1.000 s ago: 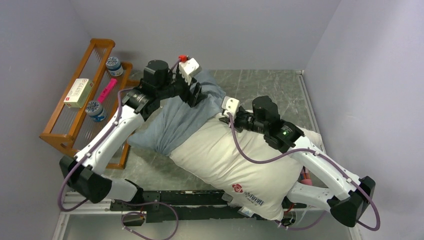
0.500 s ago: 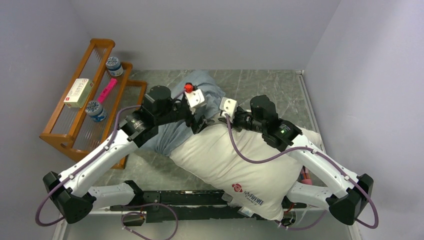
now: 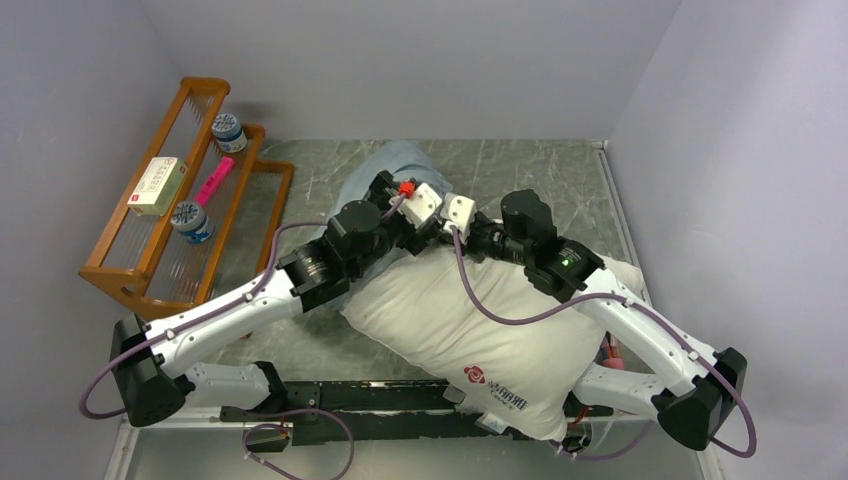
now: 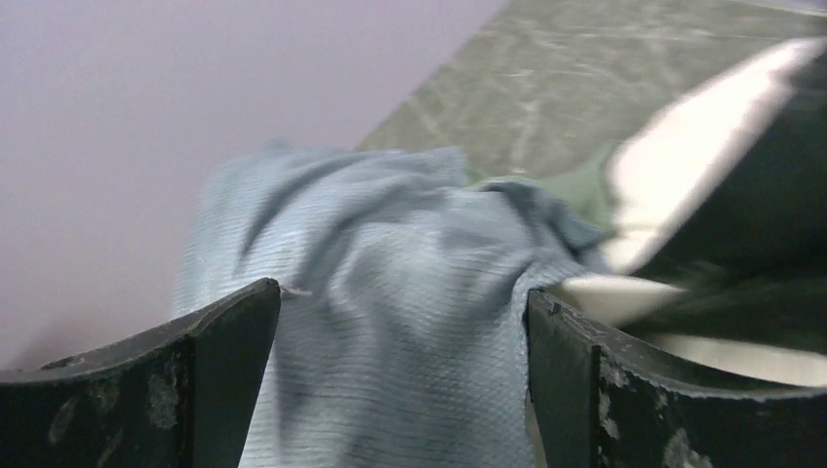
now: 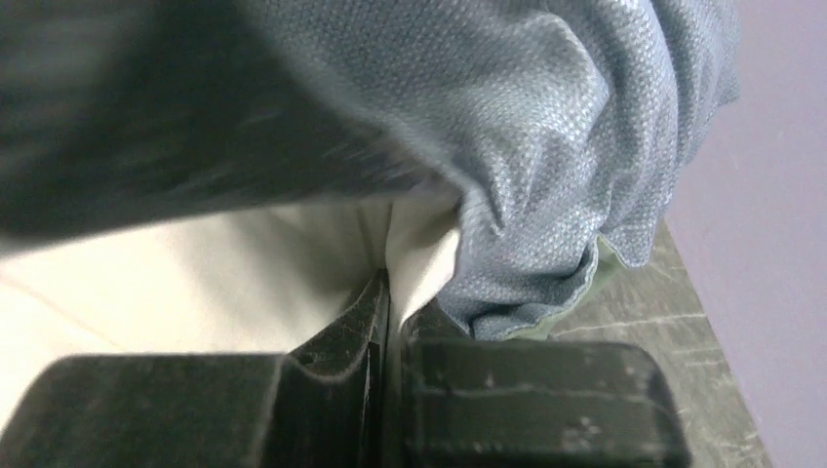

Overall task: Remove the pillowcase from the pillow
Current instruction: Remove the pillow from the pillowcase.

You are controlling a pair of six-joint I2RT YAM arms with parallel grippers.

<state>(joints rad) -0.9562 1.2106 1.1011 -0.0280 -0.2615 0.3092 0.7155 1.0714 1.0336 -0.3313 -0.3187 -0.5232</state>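
Note:
The white pillow (image 3: pixel 470 320) lies slantwise across the table, its red logo near the front edge. Bunched over its far end is the grey-blue pillowcase (image 3: pixel 385 165), mostly hidden under my left arm. My right gripper (image 3: pixel 450 232) is at the pillow's far corner. In the right wrist view its jaws (image 5: pixel 390 292) are shut on a fold of white pillow (image 5: pixel 419 249), with the pillowcase (image 5: pixel 566 127) pulled back just past it. My left gripper (image 3: pixel 425 225) sits beside the right one. Its jaws (image 4: pixel 405 322) stand wide open over the grey-blue pillowcase (image 4: pixel 390 253), which fills the gap between the fingers.
A wooden rack (image 3: pixel 120 270) stands at the left with two jars (image 3: pixel 190 220), a box (image 3: pixel 157 185) and a pink item (image 3: pixel 213 182). Walls close in at the back and right. Bare grey table (image 3: pixel 540 170) shows behind the pillow.
My left arm has swung right and nearer, from above the pillowcase's far side to the pillow's far corner beside the right gripper, and its jaws have opened wider. The right arm has not moved.

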